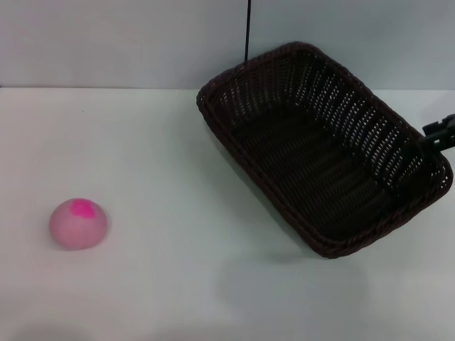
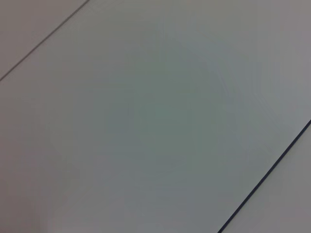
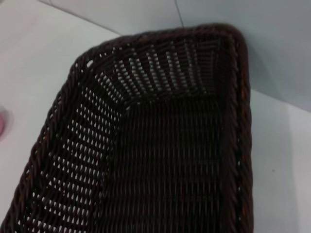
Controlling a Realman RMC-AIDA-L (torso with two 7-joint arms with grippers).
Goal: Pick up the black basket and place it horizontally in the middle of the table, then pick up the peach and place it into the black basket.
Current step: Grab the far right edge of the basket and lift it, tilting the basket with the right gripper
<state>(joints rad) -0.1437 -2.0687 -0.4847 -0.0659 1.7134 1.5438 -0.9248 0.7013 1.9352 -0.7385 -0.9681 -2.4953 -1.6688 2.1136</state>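
Right gripper (image 1: 435, 136) shows only as a black piece at the far right edge of the head view, against the right-hand end of the black basket (image 1: 323, 145); whether it is clamped on the braided rim cannot be told. That basket lies at a slant on the right half of the table (image 1: 163, 177), its long side running diagonally, its far corner reaching past the table's back edge in the picture. Its inside holds nothing, as the right wrist view (image 3: 165, 145) confirms. Well apart on the left sits the peach (image 1: 78, 223), magenta blotch up, with bare white tabletop between it and the basket. A thin dark wall seam runs behind the basket. Left gripper is out of sight.
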